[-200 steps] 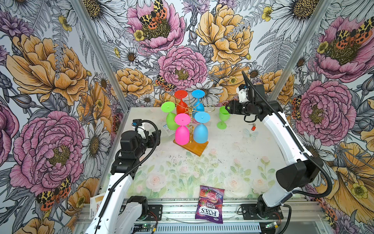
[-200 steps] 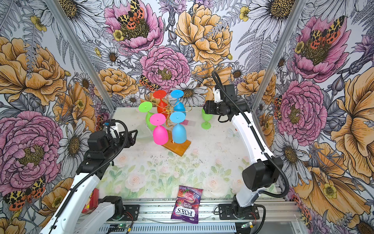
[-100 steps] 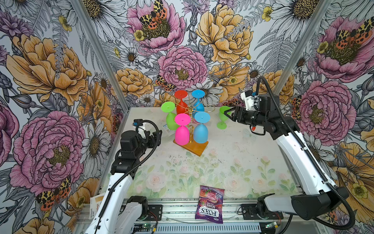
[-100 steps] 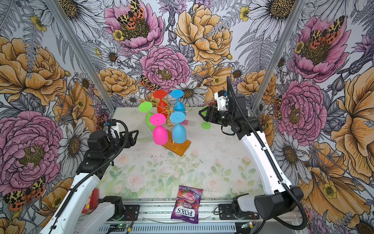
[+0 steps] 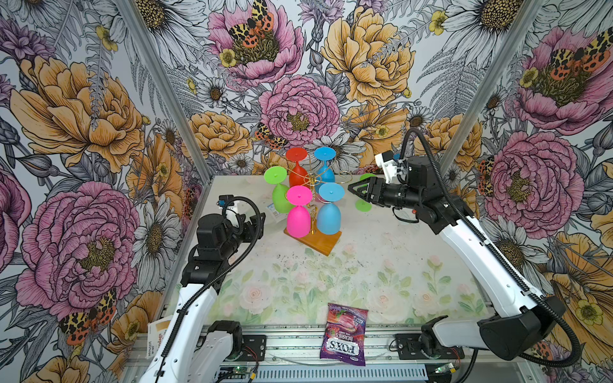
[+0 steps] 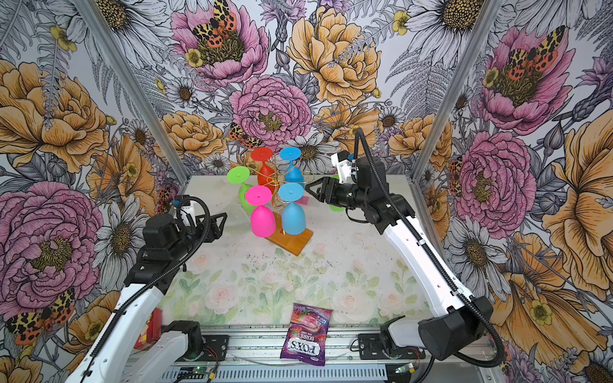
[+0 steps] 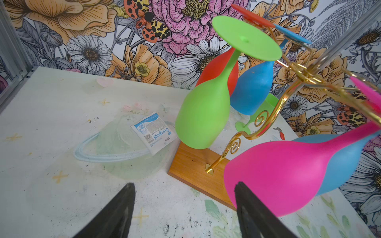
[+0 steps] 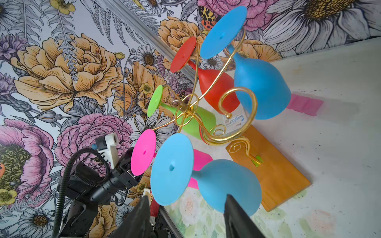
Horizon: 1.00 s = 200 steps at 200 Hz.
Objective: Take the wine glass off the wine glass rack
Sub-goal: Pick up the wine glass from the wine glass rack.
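Right end effector (image 5: 353, 193), parted and empty, faces the blue wine glass (image 5: 328, 217); clipping it could topple the wine glass rack (image 5: 319, 241).

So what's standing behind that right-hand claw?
A green wine glass stands upright on the table; in both top views the right gripper hides most of its bowl and stem.

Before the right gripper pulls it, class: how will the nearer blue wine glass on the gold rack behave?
The nearer blue wine glass probably swings, as it hangs upside down by its foot from a thin wire arm. Its matte, opaque bowl suggests light plastic. Pulling may rock the rack on its wooden base.
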Tool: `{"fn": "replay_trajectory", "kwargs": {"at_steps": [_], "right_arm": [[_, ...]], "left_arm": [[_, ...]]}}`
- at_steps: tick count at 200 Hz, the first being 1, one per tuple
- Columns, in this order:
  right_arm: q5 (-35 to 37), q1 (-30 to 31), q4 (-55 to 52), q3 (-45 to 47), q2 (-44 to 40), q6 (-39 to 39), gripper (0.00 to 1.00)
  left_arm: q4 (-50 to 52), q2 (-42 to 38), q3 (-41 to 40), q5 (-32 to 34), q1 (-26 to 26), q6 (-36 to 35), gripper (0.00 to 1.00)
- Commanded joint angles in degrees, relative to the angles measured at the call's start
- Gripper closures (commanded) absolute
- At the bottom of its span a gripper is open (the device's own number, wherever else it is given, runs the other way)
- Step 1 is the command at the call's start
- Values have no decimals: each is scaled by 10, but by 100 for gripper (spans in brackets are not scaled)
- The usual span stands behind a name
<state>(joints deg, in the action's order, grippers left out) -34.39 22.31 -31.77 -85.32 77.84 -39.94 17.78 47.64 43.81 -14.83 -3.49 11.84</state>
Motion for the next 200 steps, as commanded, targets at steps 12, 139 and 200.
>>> {"fn": "replay_trajectory", "kwargs": {"at_steps": [12,139,200], "right_arm": [[-9,17,36,-2,21,-19,42],[-30,28,99,14,54,-63,67],[-29,28,104,21,49,-68,81]], "left_arm": [[0,-11,13,-15,6,-10,22],[-5,-14,11,-15,6,-8,23],[-6,-15,12,-16,6,-8,22]]}}
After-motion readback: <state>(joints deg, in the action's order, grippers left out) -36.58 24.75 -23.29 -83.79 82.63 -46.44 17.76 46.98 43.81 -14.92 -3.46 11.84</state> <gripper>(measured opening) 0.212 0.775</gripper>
